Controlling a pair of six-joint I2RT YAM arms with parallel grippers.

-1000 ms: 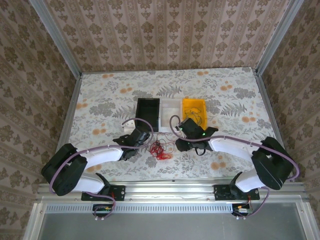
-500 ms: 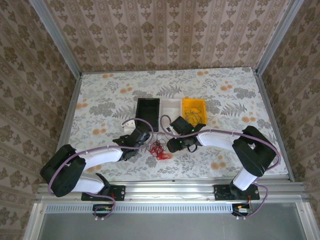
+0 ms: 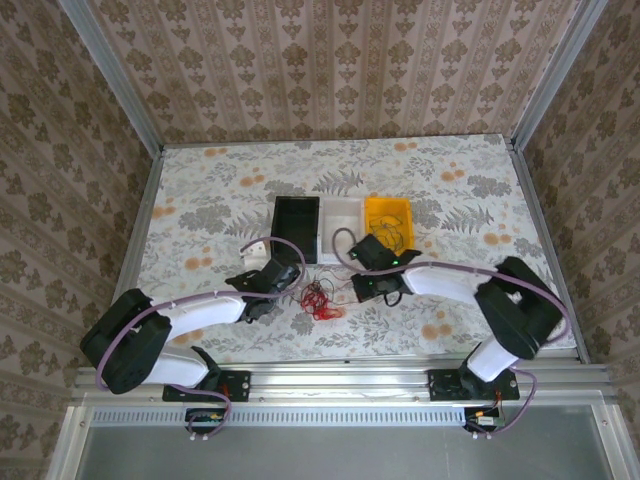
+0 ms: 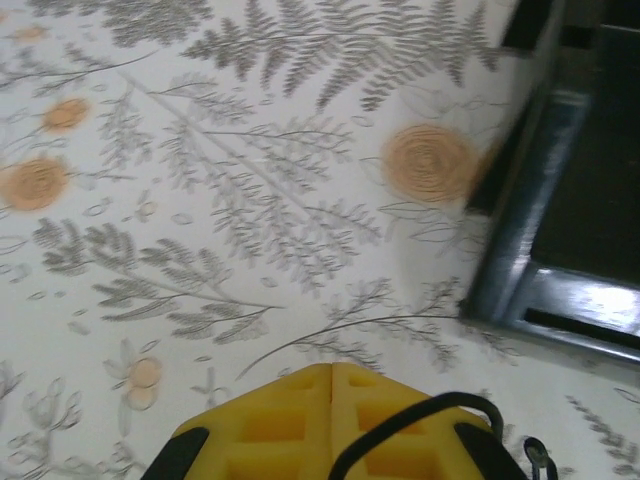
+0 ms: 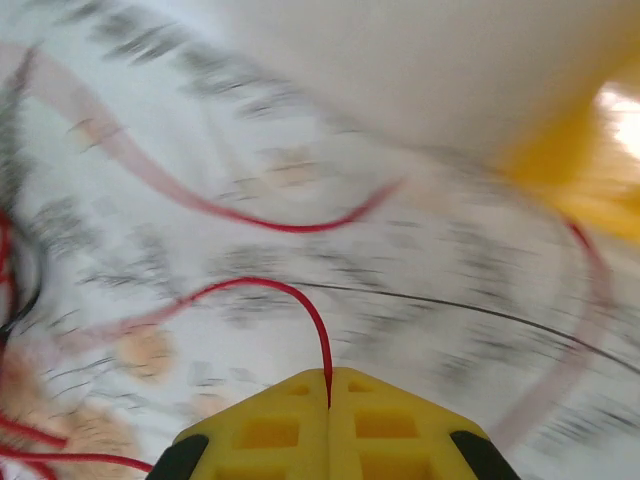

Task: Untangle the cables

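Note:
The cables lie as a small red and dark tangle on the flowered table, between the two grippers. My right gripper sits just right of the tangle, in front of the bins. It is shut on a red cable that comes out of the finger seam, with my right gripper pinching it at the tip. My left gripper rests left of the tangle. My left gripper is shut, and a black cable leaves the seam low down and arcs over the right finger.
Three bins stand in a row behind the tangle: a black bin, a white bin and a yellow bin holding thin wires. The black bin is close on the left gripper's right. A metal frame rail runs along the near edge.
My right gripper went left toward the tangle, then came back a little to the right, and its elbow folded in. The left arm has stayed where it was.

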